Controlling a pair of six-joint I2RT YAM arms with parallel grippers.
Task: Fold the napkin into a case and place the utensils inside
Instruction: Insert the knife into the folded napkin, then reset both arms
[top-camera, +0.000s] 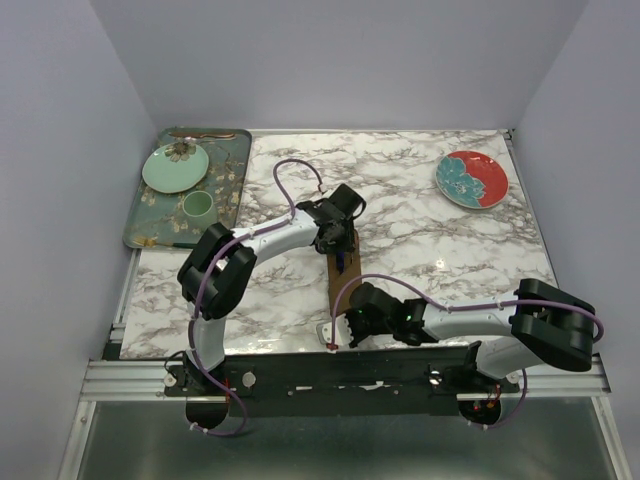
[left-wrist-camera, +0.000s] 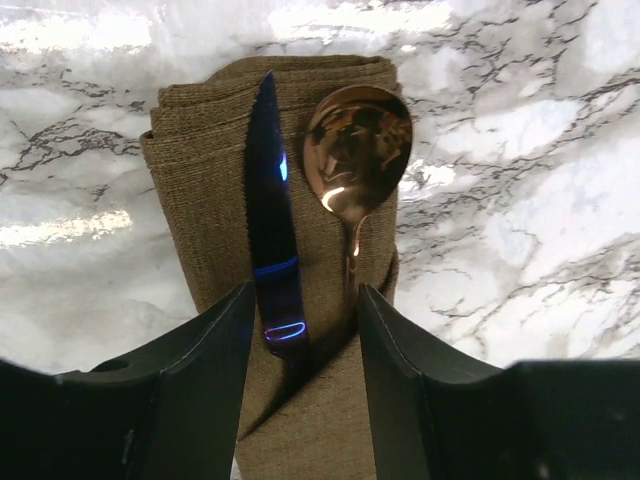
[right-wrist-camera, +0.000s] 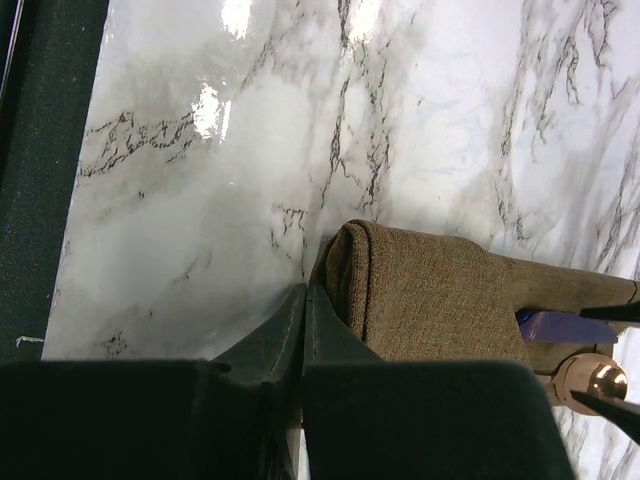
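Blue knife (left-wrist-camera: 268, 200) & copper spoon (left-wrist-camera: 358, 150) tucked in folded brown cloth case (left-wrist-camera: 200, 190).
My L pincer (left-wrist-camera: 305, 305) spread astride handles; R pincer (right-wrist-camera: 303, 298) pressed together at case end, prob. steadying it.

**A:** Where is there room on the table (top-camera: 420, 210)?

**B:** The far middle and the right half of the marble lie bare, except for a red plate (top-camera: 471, 179) in the far right corner.

**A:** And on the left?

**B:** A tray (top-camera: 232, 185) fills the far left, with a green plate (top-camera: 175, 167) and a cup (top-camera: 197, 205) on it. The marble near of it is bare.

**A:** The centre?

**B:** Crowded. The case (left-wrist-camera: 200, 200) lies near-to-far. The left gripper (left-wrist-camera: 305, 295) hangs over its far part, jaws apart, astride the knife (left-wrist-camera: 270, 220), with the spoon (left-wrist-camera: 357, 145) just beside. The right gripper (right-wrist-camera: 303, 300), fingers pressed together, sits at the near end. Walls (top-camera: 350, 60) close off the left, right and far sides.
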